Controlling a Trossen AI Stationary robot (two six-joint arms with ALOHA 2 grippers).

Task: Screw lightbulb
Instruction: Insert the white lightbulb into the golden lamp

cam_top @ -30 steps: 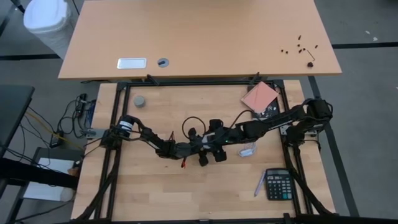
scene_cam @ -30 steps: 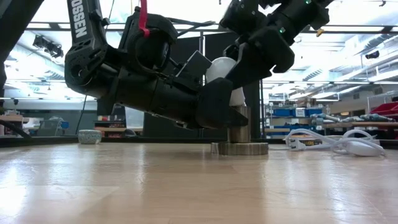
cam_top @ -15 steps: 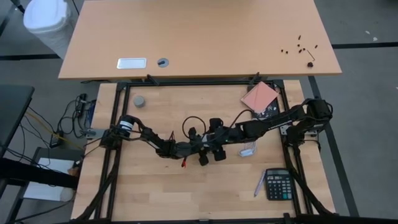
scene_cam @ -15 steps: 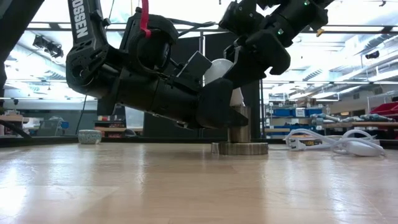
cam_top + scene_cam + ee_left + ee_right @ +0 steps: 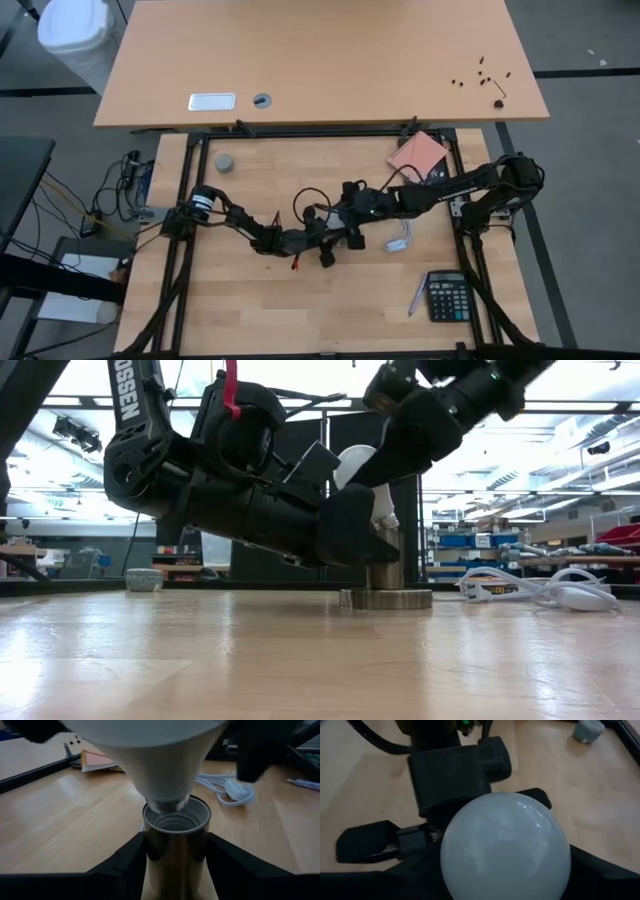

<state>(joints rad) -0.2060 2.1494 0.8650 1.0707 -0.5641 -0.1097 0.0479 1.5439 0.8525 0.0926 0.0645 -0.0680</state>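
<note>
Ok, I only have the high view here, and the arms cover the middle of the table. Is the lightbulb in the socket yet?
Observer: Not seated. In the left wrist view the lightbulb is tilted, with its screw base just at the mouth of the socket.
Operator: Who holds the bulb?
Observer: The right gripper. Its wrist view shows the white head between its fingers.
Operator: And the socket?
Observer: The left gripper clamps its metal barrel from both sides. The low view shows the socket's round foot flat on the table.
</note>
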